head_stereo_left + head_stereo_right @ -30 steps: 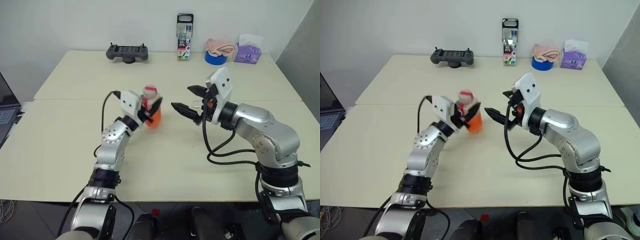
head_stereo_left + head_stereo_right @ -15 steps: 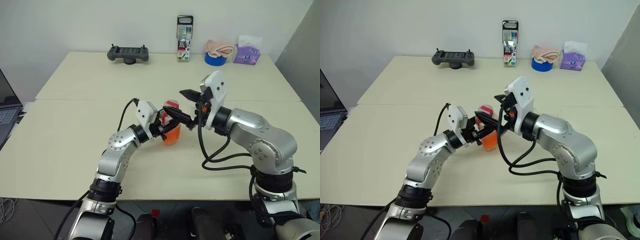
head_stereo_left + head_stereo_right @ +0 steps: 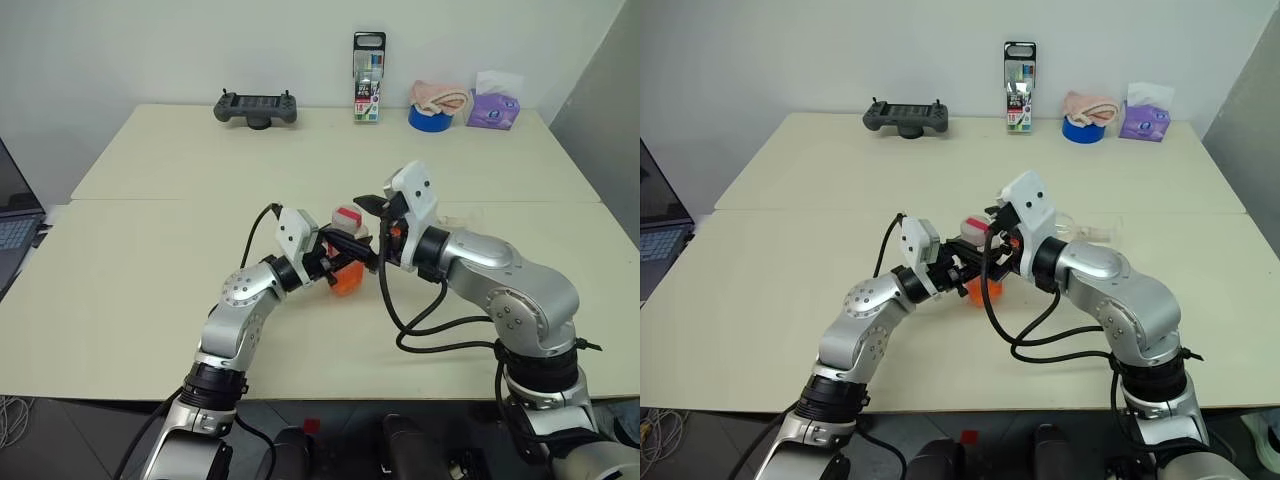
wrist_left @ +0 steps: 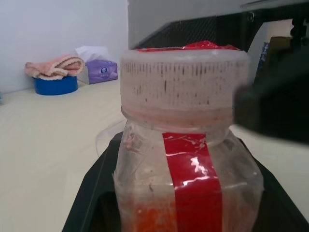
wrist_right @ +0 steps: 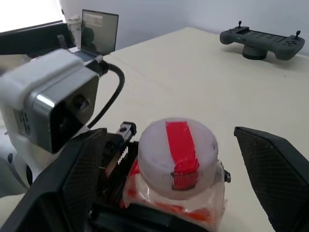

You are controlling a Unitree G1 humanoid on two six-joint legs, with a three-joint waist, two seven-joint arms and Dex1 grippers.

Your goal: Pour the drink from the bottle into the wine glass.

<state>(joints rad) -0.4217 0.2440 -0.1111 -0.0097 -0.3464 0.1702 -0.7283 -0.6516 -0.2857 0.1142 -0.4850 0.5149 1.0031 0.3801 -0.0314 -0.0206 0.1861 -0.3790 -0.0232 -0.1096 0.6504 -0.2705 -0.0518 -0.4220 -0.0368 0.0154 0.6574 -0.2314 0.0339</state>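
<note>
The small clear plastic bottle (image 3: 346,266) with a white cap and a red strip over it is above the middle of the pale beige table (image 3: 120,270), near the front half. The left gripper (image 3: 333,262) is clamped on the body of this bottle and holds it upright. The translucent orange-red drink (image 3: 346,281) fills only the lower part of the bottle.

The right gripper (image 5: 179,159) stands around the cap: its two black fingers (image 5: 277,169) are apart, one on each side of the cap, and they do not touch it in the right wrist view.

The clear stemmed wine glass (image 3: 1092,232) lies on its side on the table, just behind the right arm, to the right of the bottle.

At the far edge of the table there are a black handheld controller (image 3: 255,105), an upright pack of coloured pens (image 3: 369,62), a blue bowl with a pink cloth (image 3: 437,103) and a purple tissue box (image 3: 495,105).
</note>
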